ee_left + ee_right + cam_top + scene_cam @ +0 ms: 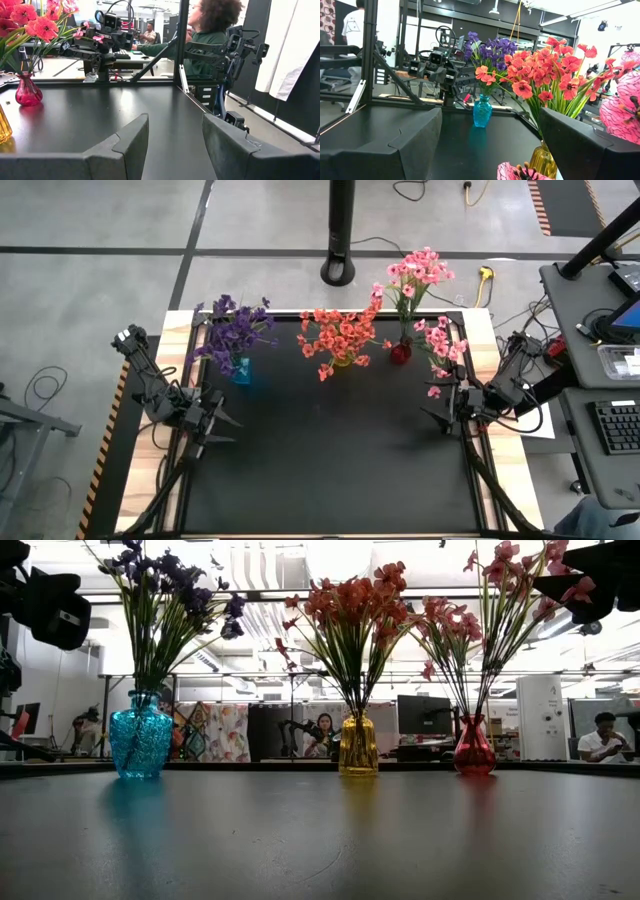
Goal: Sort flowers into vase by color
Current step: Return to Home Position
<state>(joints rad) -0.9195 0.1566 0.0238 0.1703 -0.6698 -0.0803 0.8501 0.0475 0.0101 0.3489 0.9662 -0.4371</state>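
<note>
Three vases stand in a row near the table's far edge. The blue vase [241,370] [140,745] holds the purple flowers [236,328]. The yellow vase [343,359] [358,747] holds the orange-red flowers [338,335] [540,70]. The red vase [400,353] [474,752] holds the pink flowers [420,272], and some pink blossoms [440,345] [517,172] lean out toward my right gripper. My left gripper [228,420] [175,145] hovers open at the table's left side. My right gripper [432,415] [495,150] hovers open at the right side, just near of the pink blossoms.
The black table top [330,460] spreads between the two arms. A black pole base [338,272] stands beyond the far edge. A desk with a keyboard [615,425] lies off the right side. A person [210,35] sits beyond the table's near-right corner.
</note>
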